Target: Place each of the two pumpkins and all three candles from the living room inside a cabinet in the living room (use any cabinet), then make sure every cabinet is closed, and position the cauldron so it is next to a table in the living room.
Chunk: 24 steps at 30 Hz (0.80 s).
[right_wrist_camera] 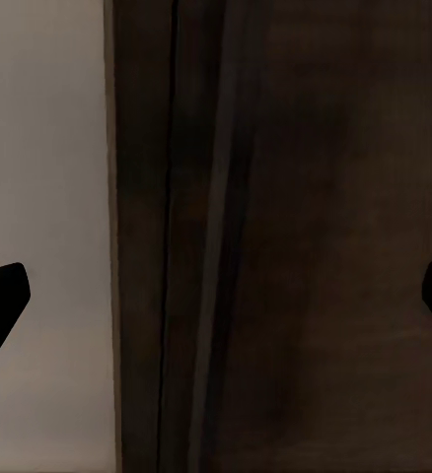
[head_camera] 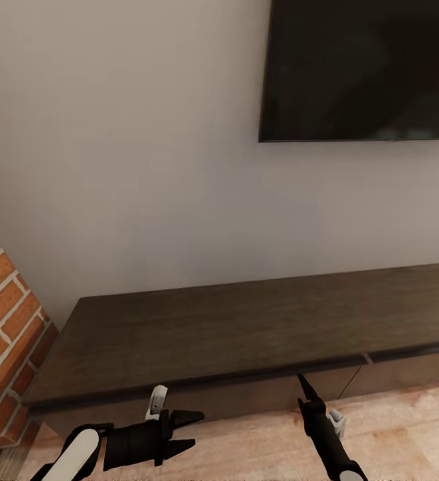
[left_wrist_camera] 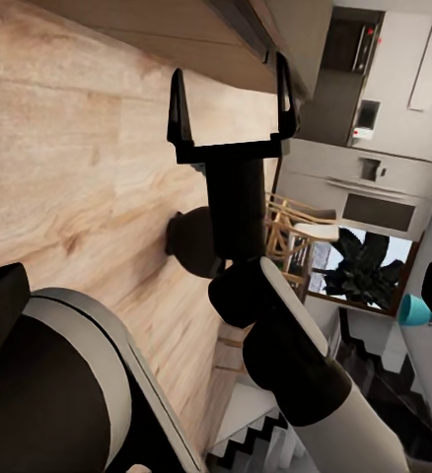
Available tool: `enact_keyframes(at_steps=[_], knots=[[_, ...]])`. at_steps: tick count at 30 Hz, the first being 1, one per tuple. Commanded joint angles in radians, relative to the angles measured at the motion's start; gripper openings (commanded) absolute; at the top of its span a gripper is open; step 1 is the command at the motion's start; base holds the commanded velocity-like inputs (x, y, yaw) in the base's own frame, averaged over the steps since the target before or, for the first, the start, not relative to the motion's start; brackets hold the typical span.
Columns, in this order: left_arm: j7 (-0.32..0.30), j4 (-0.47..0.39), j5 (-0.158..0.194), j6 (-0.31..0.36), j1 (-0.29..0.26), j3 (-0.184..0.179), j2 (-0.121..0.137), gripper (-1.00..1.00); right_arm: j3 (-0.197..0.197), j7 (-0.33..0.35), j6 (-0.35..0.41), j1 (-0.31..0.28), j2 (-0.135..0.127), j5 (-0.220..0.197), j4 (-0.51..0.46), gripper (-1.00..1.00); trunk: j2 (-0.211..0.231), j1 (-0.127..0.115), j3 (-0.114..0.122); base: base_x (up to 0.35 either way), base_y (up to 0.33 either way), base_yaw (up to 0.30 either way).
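Cabinet: one long, low dark-brown cabinet (head_camera: 246, 321) runs along the pale wall, its top bare and its drawer fronts flush with the body; two fronts can be counted in the head view, split by a thin seam near the right.
Cabinet up close: the right wrist view looks straight at the same dark wood (right_wrist_camera: 305, 236), with the pale wall beside it.
Left claw: one left gripper (head_camera: 191, 429) sits low in front of the cabinet's left part, pointing sideways towards the right; its two fingers are spread with nothing between them.
Right claw: one right gripper (head_camera: 304, 386) points up at the cabinet's lower front edge, near the seam; the left wrist view shows it (left_wrist_camera: 232, 99) from behind with its two fingers (left_wrist_camera: 180, 108) set wide apart and nothing held, the tips close to the cabinet edge.
Television: one dark screen (head_camera: 363, 67) hangs on the wall above the right part of the cabinet.
Brick: one red brick column (head_camera: 5, 327) stands against the cabinet's left end.
Floor: light wood planks (head_camera: 406, 427) lie under both arms.
Background: the left wrist view takes in grey kitchen units (left_wrist_camera: 374, 177), wooden chairs (left_wrist_camera: 290, 232) and one dark leafy plant (left_wrist_camera: 359, 271), all well apart from the cabinet.
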Motion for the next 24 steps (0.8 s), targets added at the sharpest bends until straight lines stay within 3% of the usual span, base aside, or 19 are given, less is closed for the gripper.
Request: enact_keyframes(at_steps=[1, 24], knots=[[-0.009, 0.0, -0.006, 0.0, -0.001, -0.001, 0.001, 1.0, 0.0, 0.004, 0.006, 0.0, 0.0, -0.01, 0.0, 1.0, -0.008, 0.004, -0.004, 0.0, 0.0, 0.0], [-0.009, 0.0, -0.008, 0.0, -0.001, -0.001, 0.001, 1.0, 0.0, 0.007, 0.008, -0.001, 0.0, -0.011, -0.003, 1.0, -0.008, 0.004, -0.004, 0.035, 0.0, 0.0]])
